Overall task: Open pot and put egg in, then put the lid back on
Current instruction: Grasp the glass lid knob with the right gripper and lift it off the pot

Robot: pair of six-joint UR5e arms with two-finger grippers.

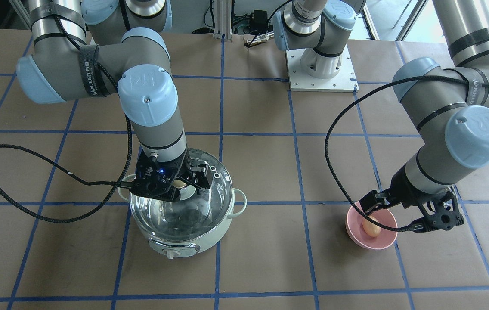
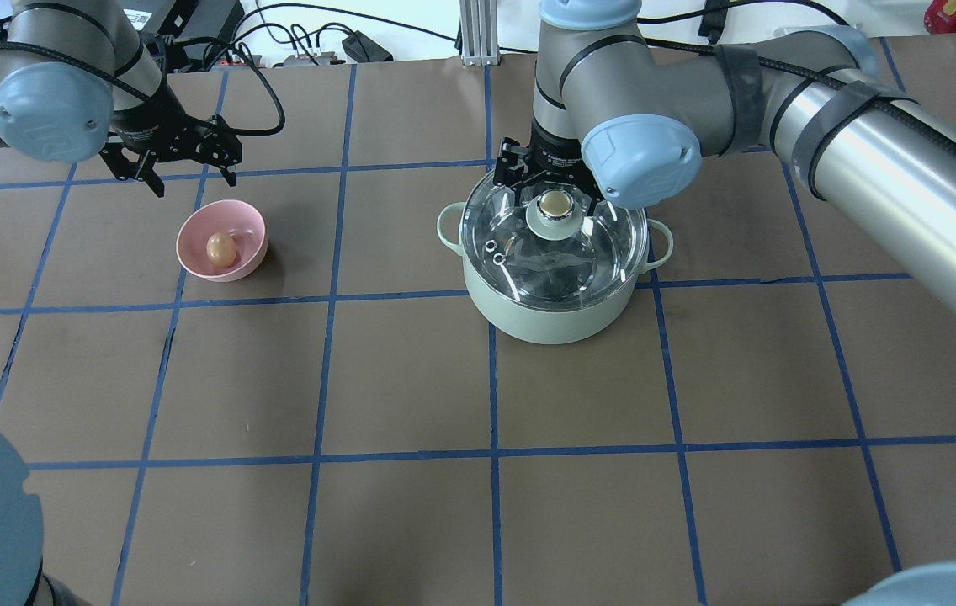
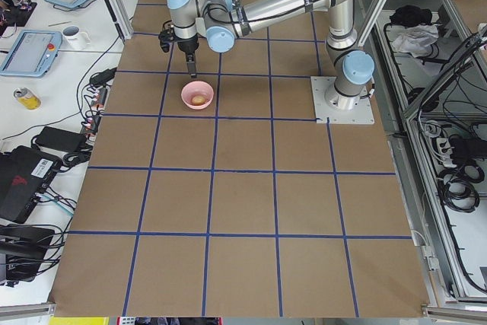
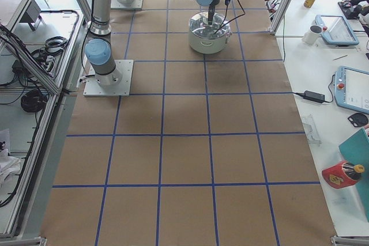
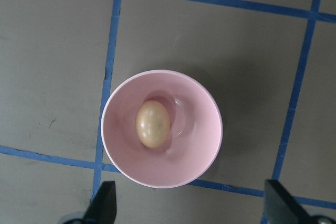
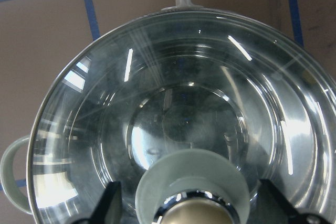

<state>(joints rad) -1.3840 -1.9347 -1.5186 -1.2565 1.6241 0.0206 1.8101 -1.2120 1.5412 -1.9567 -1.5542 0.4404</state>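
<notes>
The mint-green pot stands on the table with the glass lid resting on it, gold knob on top. My right gripper is open, its fingers on either side of the knob; in the right wrist view the fingers stand wide apart and clear of it. The tan egg lies in a small pink bowl. My left gripper is open and empty, hovering well above the bowl; the left wrist view shows the egg below between the fingertips.
The table is covered in brown paper with a blue tape grid. The left arm's base plate sits at the robot's side. A black cable loops over the table beside the pot. The pot's control knob faces away from the robot.
</notes>
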